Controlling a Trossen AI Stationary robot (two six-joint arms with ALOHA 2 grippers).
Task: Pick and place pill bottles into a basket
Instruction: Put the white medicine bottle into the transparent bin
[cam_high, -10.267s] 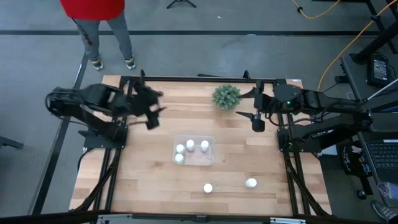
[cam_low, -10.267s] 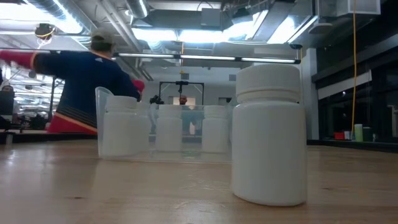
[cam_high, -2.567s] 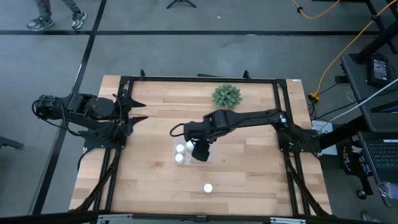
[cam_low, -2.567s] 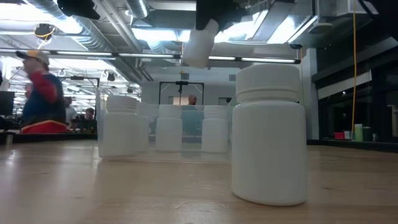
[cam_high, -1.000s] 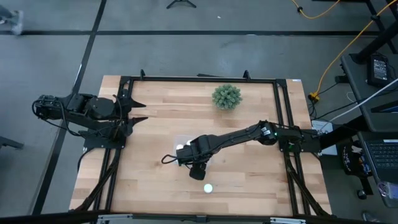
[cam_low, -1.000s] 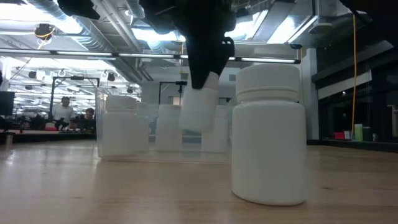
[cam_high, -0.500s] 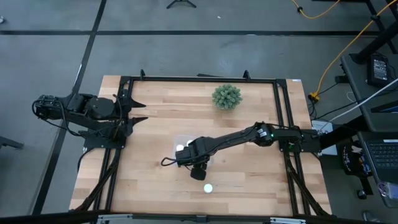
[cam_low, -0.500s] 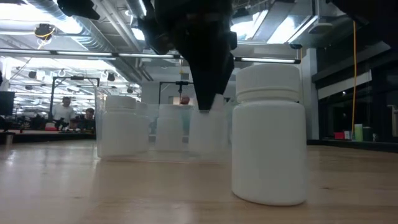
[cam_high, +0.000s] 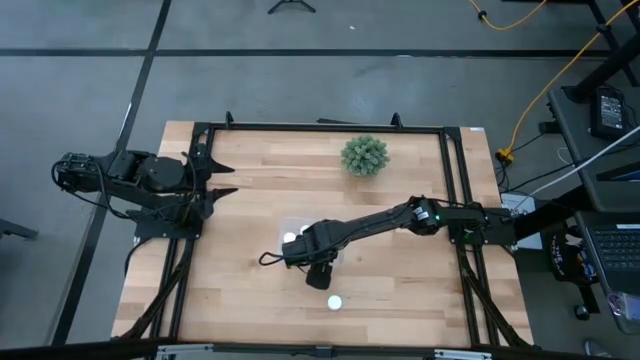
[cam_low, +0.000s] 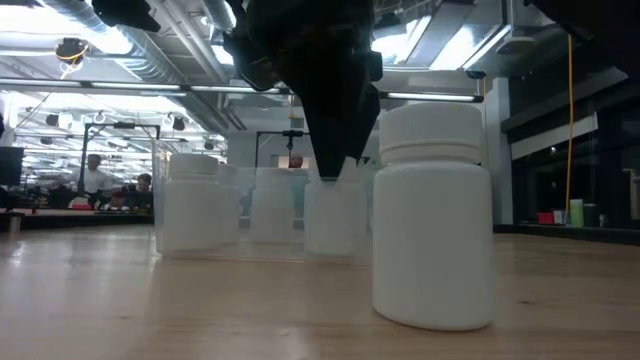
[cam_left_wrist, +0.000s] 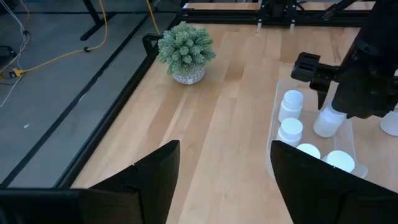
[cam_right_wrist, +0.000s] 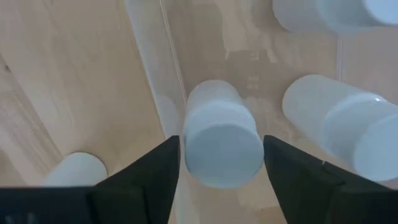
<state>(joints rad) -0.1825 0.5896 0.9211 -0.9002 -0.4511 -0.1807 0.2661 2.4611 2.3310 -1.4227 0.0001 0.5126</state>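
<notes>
My left claw (cam_left_wrist: 221, 180) is waiting at the left edge of the table (cam_high: 240, 300), well apart from everything, its fingers standing wide open with nothing between them.

Moving rightward, the clear basket (cam_high: 290, 226) is sitting near the middle of the table, mostly covered from above by my right arm. From the left wrist view I am seeing four bottles standing upright inside it, two nearer the plant side (cam_left_wrist: 290, 104) and two at the closer end (cam_left_wrist: 339, 160).

My right claw (cam_right_wrist: 221, 155) is reaching down into the basket from above. Its two fingers (cam_right_wrist: 149, 171) are sitting on either side of a fifth bottle (cam_right_wrist: 222, 144); from the right wrist view I cannot tell whether the pads are pressing its cap or standing just clear of it. That bottle (cam_low: 333, 215) is standing upright inside the basket, just within one clear wall. In the low view my dark claw (cam_low: 335, 100) is hanging straight down onto its top.

The sixth bottle (cam_high: 334, 302) is standing alone on the wood, just beside the basket on the front side, and it is looming large in the low view (cam_low: 434, 215).

Farther right and toward the back, the green plant (cam_high: 364, 155) is sitting by itself.
</notes>
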